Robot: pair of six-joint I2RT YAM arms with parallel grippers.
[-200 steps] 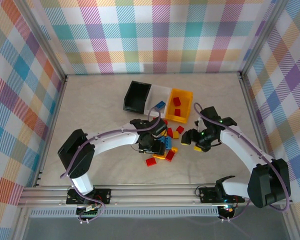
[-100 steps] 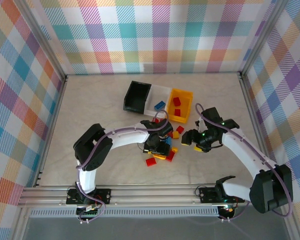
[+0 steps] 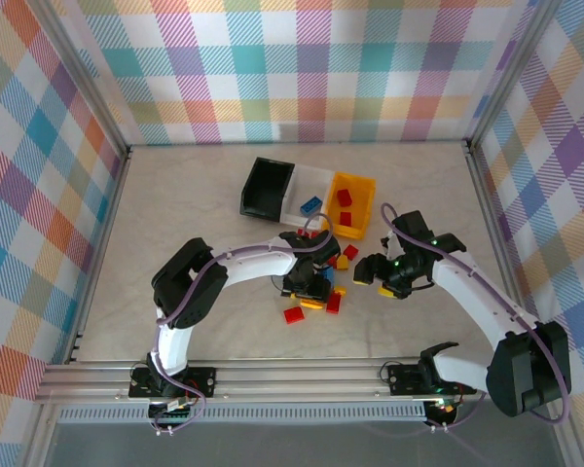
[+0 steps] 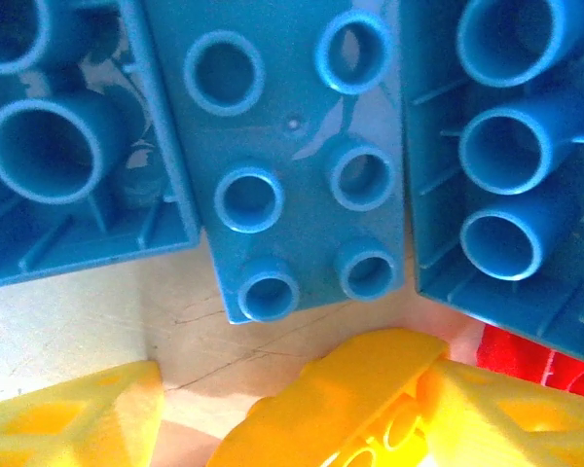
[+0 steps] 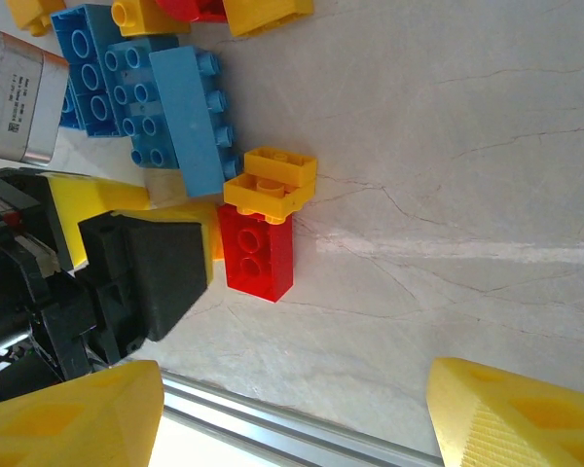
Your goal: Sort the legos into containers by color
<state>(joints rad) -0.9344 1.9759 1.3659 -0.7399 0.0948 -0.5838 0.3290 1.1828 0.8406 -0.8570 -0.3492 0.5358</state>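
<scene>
Top external view: the left jaws are set low on the loose legos (image 3: 333, 303) at mid-desk (image 3: 175, 224). The right jaws are held just beside the pile, clear of it, a spacing judged to keep the arms from clashing.
Containers: a black bin (image 3: 266, 187), white bin (image 3: 316, 180) and yellow bin (image 3: 363, 199) are ranged in a row beyond both sets of jaws. A binned blue brick (image 3: 311, 205) is seen in the white one and binned red bricks (image 3: 344, 197) in the yellow one, so each colour's destination is judged settled.
Left jaws: in the left wrist view the left fingers (image 4: 78, 418) are stood apart. A studded blue brick (image 4: 302, 165) lies just beyond the tips, flanked by upturned blue bricks (image 4: 68, 146). A yellow piece (image 4: 341, 409) lies between the fingers with bare desk on one side of it, so nothing is judged clamped.
Right jaws: in the right wrist view the right fingers (image 5: 68, 413) are spread with only bare desk between them, and nothing is held. A loose red brick (image 5: 258, 253), touched by a yellow brick (image 5: 273, 180), lies ahead of the tips, off to one side.
Step in hand: the yellow piece is judged the target, bound for the black bin.
</scene>
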